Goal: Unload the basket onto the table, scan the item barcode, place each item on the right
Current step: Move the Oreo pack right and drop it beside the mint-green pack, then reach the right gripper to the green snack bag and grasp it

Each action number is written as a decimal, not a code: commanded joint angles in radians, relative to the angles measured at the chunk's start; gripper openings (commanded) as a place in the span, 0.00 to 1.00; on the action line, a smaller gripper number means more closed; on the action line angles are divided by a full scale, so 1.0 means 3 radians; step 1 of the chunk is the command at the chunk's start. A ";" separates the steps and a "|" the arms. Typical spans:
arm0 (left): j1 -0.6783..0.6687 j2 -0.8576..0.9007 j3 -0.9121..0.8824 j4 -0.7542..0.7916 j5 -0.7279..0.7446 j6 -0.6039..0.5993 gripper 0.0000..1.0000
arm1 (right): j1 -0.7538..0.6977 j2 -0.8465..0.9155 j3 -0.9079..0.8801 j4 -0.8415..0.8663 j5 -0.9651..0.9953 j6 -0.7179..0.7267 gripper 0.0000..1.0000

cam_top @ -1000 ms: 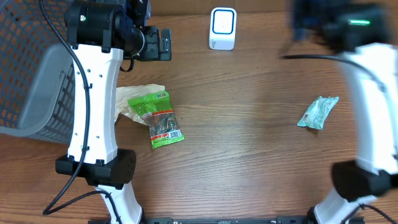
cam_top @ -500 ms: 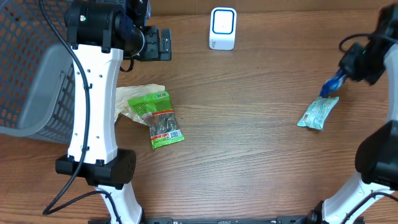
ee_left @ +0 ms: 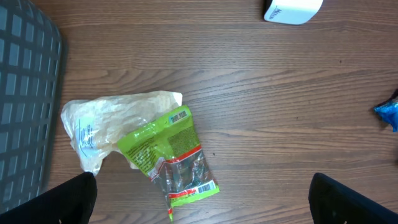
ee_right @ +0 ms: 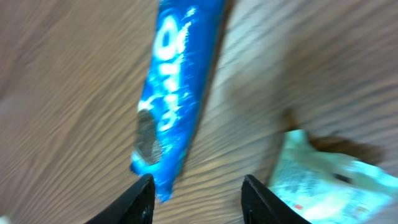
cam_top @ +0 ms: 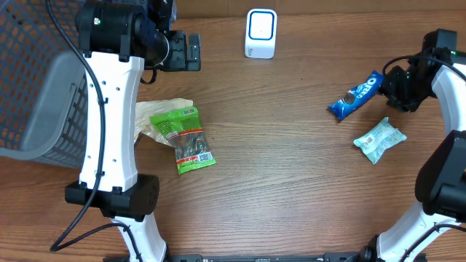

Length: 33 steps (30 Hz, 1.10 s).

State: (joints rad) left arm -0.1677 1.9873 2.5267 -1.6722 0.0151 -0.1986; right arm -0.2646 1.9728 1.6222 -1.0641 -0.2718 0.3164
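1. The right gripper (cam_top: 397, 89) hung over the right side of the table (cam_top: 291, 182), and in its wrist view the jaws stood parted with bare wood between them, so it gripped nothing
2. The blue biscuit packet (cam_top: 355, 94) lay flat just ahead of those fingers (ee_right: 140, 199); its near end sat close beside one fingertip, though the blur kept us from saying whether they touched
3. A teal packet (cam_top: 378, 140) lay just beside it, apart from it but near enough that a careless move could have caught it as well
4. We judged the step in hand to be letting go of the blue packet, while the white scanner (cam_top: 261, 33) stood at the far edge, well apart from both packets
5. To do it well, we wanted the jaws opened and drawn clear of the blue packet, leaving it lying
6. We saw no barcode on its upper face, so we reckoned the packet would need turning before it faced the scanner
7. The wrapper looked glossy and soft, so we favoured a gentle release
8. The left gripper (cam_top: 191, 51) hovered with jaws wide and empty, above a green packet (ee_left: 171, 155) with its barcode face up and a pale bag (ee_left: 106, 127), beside the basket (cam_top: 29, 87)
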 commanded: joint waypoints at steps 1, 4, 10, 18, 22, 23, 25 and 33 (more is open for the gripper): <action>0.0011 -0.0014 0.0071 0.0003 0.0003 0.0064 1.00 | 0.0120 -0.0139 0.0221 0.0099 -0.0852 -0.0268 0.48; 0.0011 -0.0014 0.0071 0.0003 0.0003 0.0064 1.00 | 0.0371 -0.0181 0.0233 0.0290 -0.1284 -0.0300 0.51; 0.0011 -0.0014 0.0071 0.0003 0.0004 0.0064 1.00 | 0.1227 -0.0103 0.0220 0.0401 -0.1189 -0.0272 0.60; 0.0011 -0.0014 0.0071 0.0003 0.0003 0.0064 1.00 | 0.2271 0.0313 0.0220 0.0781 -0.1170 -0.0085 0.65; 0.0011 -0.0014 0.0071 0.0003 0.0003 0.0064 1.00 | 0.2583 0.0534 0.0220 0.0932 -0.1170 -0.0069 0.70; 0.0011 -0.0014 0.0071 0.0003 0.0003 0.0064 1.00 | 0.2645 0.0581 0.0220 0.0966 -0.1170 -0.0069 0.71; 0.0011 -0.0014 0.0071 0.0003 0.0003 0.0064 1.00 | 0.2763 0.0674 0.0220 0.1054 -0.1170 -0.0069 0.73; 0.0011 -0.0014 0.0071 0.0003 0.0003 0.0064 1.00 | 0.3122 0.0988 0.0220 0.1577 -0.1164 -0.0099 0.82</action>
State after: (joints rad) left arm -0.1677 1.9873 2.5267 -1.6722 0.0154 -0.1986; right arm 0.6491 2.2429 1.6695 -0.6094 -0.6212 0.2916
